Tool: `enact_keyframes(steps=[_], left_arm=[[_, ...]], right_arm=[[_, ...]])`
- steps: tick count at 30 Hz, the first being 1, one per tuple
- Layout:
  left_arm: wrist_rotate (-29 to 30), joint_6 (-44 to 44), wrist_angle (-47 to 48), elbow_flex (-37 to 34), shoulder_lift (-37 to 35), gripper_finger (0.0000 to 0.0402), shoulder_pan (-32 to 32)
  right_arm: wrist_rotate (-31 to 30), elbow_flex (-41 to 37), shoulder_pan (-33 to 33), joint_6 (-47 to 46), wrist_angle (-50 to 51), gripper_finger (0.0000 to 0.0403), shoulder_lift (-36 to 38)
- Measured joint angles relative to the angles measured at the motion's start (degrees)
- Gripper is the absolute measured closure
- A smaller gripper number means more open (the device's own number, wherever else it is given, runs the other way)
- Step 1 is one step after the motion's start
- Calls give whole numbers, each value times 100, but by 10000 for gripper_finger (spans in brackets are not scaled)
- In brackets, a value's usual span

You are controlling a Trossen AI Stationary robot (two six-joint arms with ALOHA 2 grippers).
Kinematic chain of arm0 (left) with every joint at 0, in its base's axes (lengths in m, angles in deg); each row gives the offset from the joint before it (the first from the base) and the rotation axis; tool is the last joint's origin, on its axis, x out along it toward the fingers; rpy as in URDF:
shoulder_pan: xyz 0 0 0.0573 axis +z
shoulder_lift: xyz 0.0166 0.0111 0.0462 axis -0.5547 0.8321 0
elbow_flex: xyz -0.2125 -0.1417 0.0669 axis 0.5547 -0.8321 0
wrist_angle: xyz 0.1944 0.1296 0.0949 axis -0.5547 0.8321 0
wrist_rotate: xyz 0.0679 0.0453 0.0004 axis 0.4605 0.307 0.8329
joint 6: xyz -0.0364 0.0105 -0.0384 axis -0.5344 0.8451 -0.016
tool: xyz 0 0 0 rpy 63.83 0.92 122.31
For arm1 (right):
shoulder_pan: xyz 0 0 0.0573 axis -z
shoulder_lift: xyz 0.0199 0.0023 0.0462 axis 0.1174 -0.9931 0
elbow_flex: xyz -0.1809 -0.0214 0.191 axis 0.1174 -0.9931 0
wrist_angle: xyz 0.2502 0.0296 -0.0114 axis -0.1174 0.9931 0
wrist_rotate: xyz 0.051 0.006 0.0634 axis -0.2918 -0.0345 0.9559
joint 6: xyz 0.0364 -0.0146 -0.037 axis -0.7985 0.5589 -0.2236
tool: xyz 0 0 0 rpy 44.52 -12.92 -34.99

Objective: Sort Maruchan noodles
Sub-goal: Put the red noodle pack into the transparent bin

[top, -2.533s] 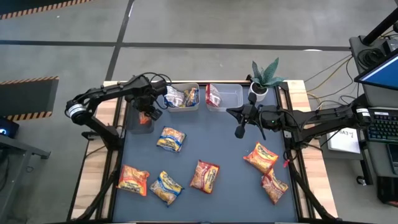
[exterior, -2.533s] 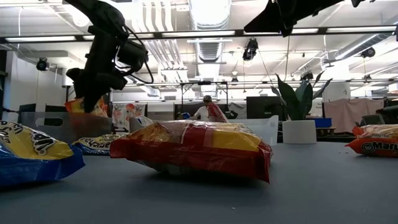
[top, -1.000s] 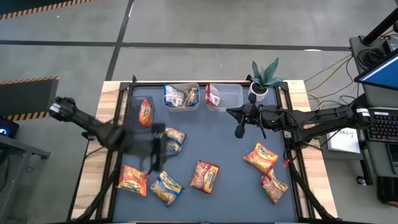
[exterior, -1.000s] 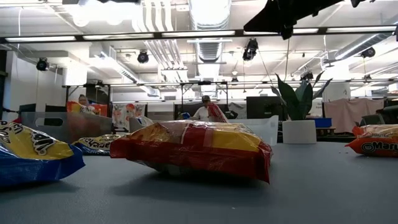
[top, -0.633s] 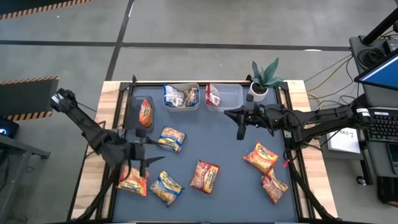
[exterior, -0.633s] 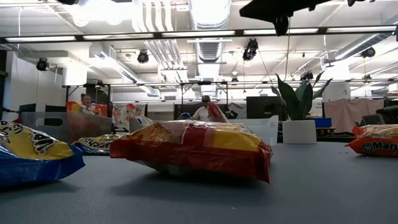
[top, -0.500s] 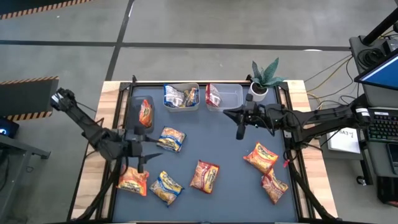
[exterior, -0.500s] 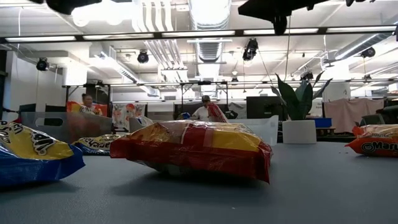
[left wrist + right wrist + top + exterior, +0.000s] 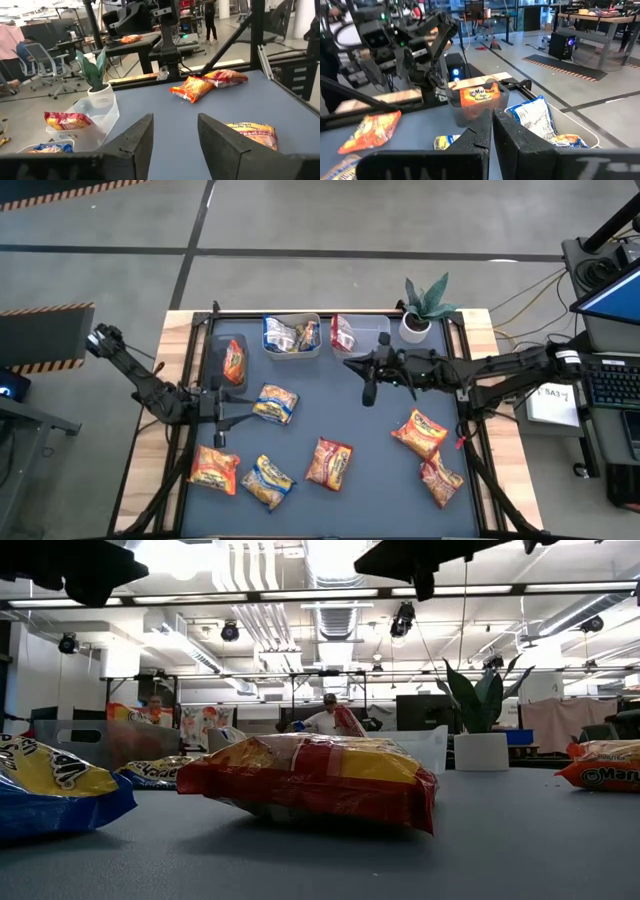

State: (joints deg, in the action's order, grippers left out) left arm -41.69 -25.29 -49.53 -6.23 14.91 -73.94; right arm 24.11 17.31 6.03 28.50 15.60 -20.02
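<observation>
Six noodle packets loose, three tubs partly filled

Six noodle packets (image 9: 329, 463) lie loose on the dark surface (image 9: 340, 405), mostly toward its near edge. Three tubs at the far edge hold more: an orange packet (image 9: 233, 360) in the left tub (image 9: 226, 346), others crumpled and hard to count in the middle tub (image 9: 292, 335) and the right tub (image 9: 360, 332). The left hand (image 9: 219, 425) hovers near the left edge, fingers parted, empty. The right hand (image 9: 366, 390) hangs clenched, empty, near the right tub.
</observation>
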Motion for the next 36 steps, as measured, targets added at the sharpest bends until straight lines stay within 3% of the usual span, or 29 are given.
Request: enact_keyframes(steps=[6, 17, 23, 27, 36], left_arm=[[91, -176, -14, -56, -86, 269, 2], [225, -458, -8, -85, -67, 269, 2], [490, -625, -5, -96, -66, 269, 2], [533, -780, -5, -98, -50, 269, 2], [548, -1019, -11, -98, 30, 269, 2]], right_arm=[[5, 577, 26, 159, 494, 394, -477], [53, 2461, 182, 207, 3000, 394, -1814], [702, 3337, 227, 357, 4013, 394, -2694], [796, 3815, 223, 467, 4541, 394, -3154], [793, 4097, 225, 479, 4951, 394, -3478]])
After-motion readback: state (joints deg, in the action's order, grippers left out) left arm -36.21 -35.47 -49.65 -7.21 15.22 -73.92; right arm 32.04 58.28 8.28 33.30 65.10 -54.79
